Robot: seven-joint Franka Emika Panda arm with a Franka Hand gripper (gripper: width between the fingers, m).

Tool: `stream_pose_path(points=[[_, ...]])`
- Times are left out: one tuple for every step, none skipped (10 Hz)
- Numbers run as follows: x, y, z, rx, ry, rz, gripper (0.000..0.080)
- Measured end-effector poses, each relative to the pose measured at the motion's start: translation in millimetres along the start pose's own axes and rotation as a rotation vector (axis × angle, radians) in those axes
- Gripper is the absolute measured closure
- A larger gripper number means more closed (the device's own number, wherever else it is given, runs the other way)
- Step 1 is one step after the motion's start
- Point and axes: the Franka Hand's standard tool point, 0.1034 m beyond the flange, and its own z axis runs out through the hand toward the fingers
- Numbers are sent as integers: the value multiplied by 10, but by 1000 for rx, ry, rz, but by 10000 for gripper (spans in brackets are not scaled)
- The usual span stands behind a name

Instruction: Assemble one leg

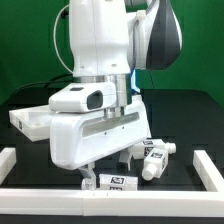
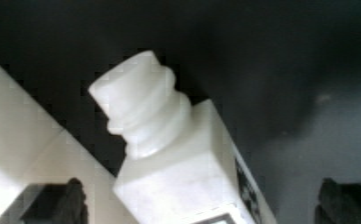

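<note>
In the wrist view a white leg (image 2: pixel 173 160) with a ribbed screw end and a tag sticker lies tilted between my two dark fingers (image 2: pixel 52 203). My gripper (image 2: pixel 198 205) is open, with a gap showing on each side of the leg. In the exterior view the gripper (image 1: pixel 100 176) is low over the black table, above a tagged leg (image 1: pixel 116 182) near the front. Two more legs (image 1: pixel 153 157) lie just to the exterior view's right of it. The arm's white hand doesn't hide the fingertips there.
The large white square panel (image 1: pixel 30 118) with a raised rim lies at the exterior view's left, behind the hand. A low white border (image 1: pixel 110 205) runs along the front and both sides of the table. A white surface (image 2: pixel 8 140) shows beside the leg in the wrist view.
</note>
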Motion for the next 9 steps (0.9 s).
stream_pose_path(points=[[-10,10,-2,0,-1,3,150],[1,2,0,-2,1,9,150],[-3,3,1,-2,1,9,150],[-6,4,2,-2,1,10,264],[-6,3,3,-1,0,10,402],[-10,-7,3,2,-2,6,402],[-12,-10,3,3,-2,6,505],[-12,-11,3,3,-2,6,505],[-12,-12,3,3,-2,6,505]])
